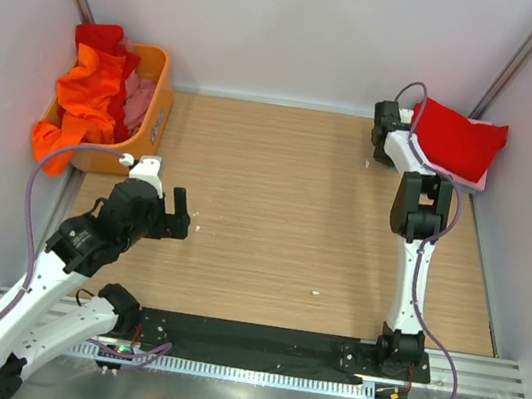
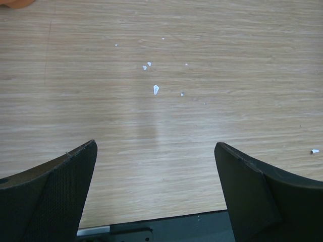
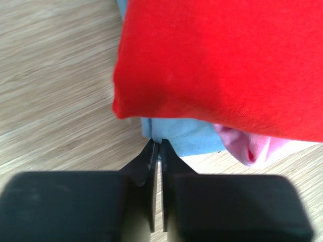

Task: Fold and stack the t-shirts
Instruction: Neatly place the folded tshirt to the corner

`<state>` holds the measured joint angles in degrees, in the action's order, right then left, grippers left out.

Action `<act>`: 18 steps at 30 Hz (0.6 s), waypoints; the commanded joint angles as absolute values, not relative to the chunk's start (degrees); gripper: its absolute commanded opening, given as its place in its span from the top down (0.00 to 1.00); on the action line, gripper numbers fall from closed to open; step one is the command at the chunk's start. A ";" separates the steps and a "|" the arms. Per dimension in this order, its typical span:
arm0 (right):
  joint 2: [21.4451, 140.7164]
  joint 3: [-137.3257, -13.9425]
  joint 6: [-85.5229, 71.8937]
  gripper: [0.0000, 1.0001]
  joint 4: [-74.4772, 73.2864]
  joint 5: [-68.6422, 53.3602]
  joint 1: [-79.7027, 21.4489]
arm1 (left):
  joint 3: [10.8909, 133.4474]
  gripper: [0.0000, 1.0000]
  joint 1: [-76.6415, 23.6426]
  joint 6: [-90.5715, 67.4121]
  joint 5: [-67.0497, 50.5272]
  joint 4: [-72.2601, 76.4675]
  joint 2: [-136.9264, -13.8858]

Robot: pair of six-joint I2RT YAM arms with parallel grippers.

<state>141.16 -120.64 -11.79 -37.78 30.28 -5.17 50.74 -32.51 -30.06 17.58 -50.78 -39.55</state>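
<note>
A folded stack lies at the table's far right: a bright red t-shirt on top, a pink one peeping out beneath. In the right wrist view the red shirt covers a grey-blue shirt and a pink one. My right gripper is shut, its tips pinching the grey-blue shirt's near edge; in the top view it sits at the stack's left side. My left gripper is open and empty high over bare wood.
An orange plastic basket stands at the far left, holding an orange t-shirt that hangs over its rim, a red cloth and a pink cloth. Small white specks lie on the wooden table. White walls close in on both sides.
</note>
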 commanded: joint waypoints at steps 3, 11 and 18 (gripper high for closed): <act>141.15 -120.24 -10.55 0.98 -35.60 28.31 -5.18 | 50.89 0.00 -32.61 -30.94 18.72 -48.78 -39.81; 137.29 -115.23 -6.95 0.99 -32.17 23.12 -10.54 | 50.89 0.00 -32.61 -30.94 18.72 -48.78 -39.99; 134.12 -109.44 -7.12 0.99 -29.80 22.06 -14.15 | 50.98 0.00 -32.61 -31.03 18.90 -48.96 -39.90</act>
